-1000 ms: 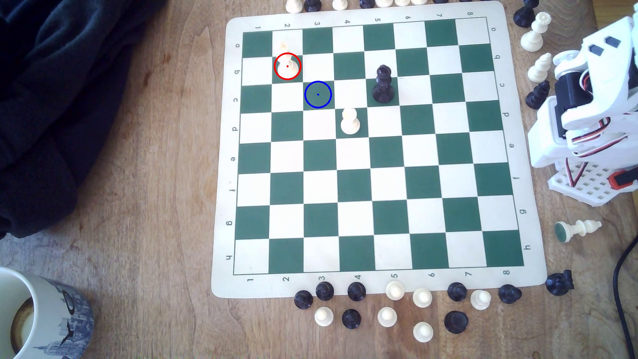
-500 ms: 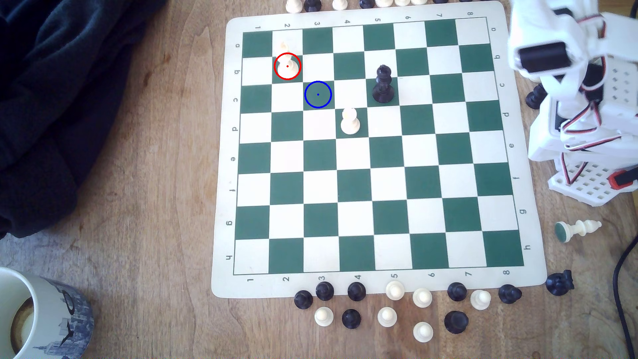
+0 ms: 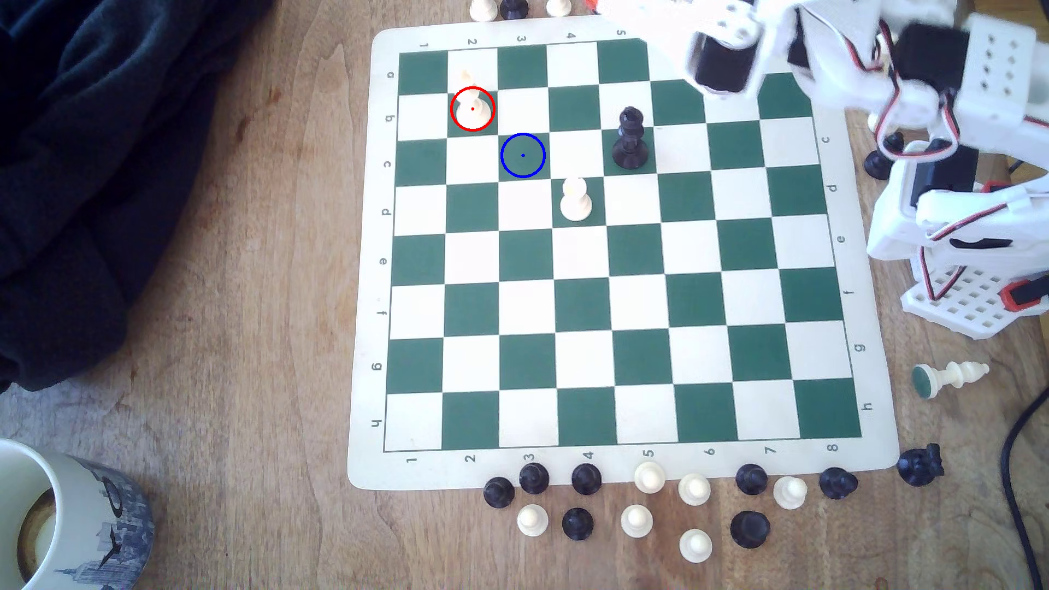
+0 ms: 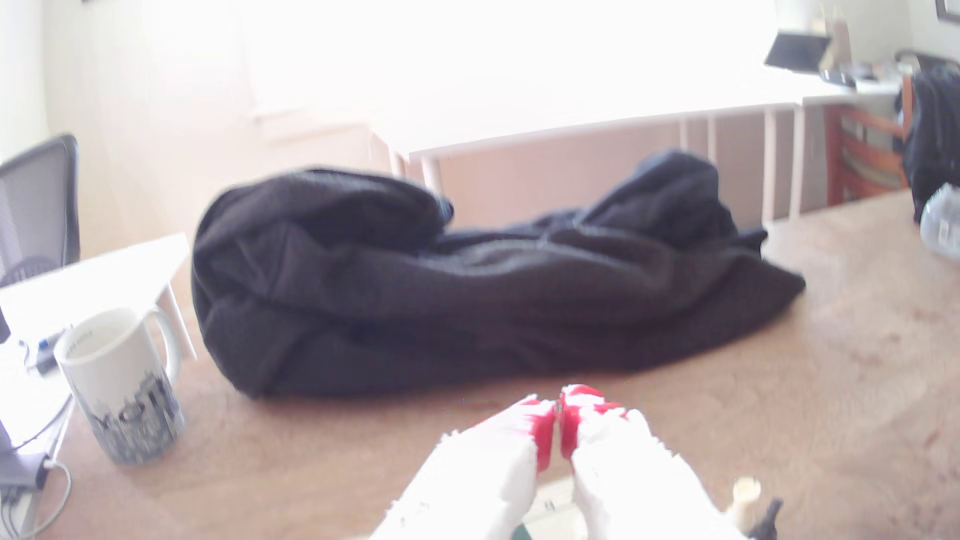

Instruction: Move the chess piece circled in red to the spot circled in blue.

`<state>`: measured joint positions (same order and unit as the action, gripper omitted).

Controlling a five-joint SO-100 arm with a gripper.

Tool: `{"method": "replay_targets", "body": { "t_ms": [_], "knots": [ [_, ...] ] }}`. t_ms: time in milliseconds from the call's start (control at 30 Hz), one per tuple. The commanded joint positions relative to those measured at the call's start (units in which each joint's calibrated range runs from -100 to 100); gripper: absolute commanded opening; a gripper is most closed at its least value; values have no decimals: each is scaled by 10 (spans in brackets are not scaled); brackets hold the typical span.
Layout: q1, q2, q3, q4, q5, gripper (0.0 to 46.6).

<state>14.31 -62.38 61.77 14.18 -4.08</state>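
Wood grain runs under everything we see: a worn wooden table [image 3: 238,340] carrying a green-and-white chessboard [image 3: 868,397], a heap of dark cloth [image 3: 85,170] at the exterior view's left, and a printed mug [image 3: 108,527] cut off at the lower left corner. Our arm [image 3: 936,187] reaches in from the exterior view's right and covers the board's upper right corner, so the squares beneath it are hidden. Its outline there is blurred, and we cannot pick out the gripper tips in that view.

From the exterior view, the mug appears to have a brownish ring low inside it (what it is, we cannot tell).

On the wrist view our gripper [image 4: 561,431] shows its red-tipped jaws pressed nearly together, only a thin slit between them, with nothing held.

The chess piece circled in red [image 3: 472,105] stands upright on its green square near the board's upper left, well apart from the arm. The spot circled in blue [image 3: 523,155] is the diagonally adjacent green square, bare. A shorter cream piece [image 3: 575,199] and a tall black piece [image 3: 630,139] stand further toward the board's middle. Spare pieces [image 3: 636,519] lie along the board's lower edge.
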Motion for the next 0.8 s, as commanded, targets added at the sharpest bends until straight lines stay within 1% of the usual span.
{"method": "replay_targets", "body": {
  "t_ms": [0, 133, 233, 300, 333, 400, 433, 467, 500, 533, 633, 767],
  "knots": [
    [8, 113, -204, 156, -3, 2],
    [1, 225, -308, 241, -18, 22],
    [0, 285, -358, 266, -28, 38],
    [1, 323, -403, 287, -41, 47],
    [3, 362, -455, 315, -50, 56],
    [5, 401, -500, 341, -53, 67],
    [6, 417, -521, 348, -58, 77],
    [7, 449, -562, 375, -62, 108],
    [8, 469, -587, 392, -67, 127],
    [11, 491, -615, 411, -71, 134],
    [19, 547, -672, 429, -75, 138],
    [22, 581, -707, 429, -74, 153]
  ]
}}
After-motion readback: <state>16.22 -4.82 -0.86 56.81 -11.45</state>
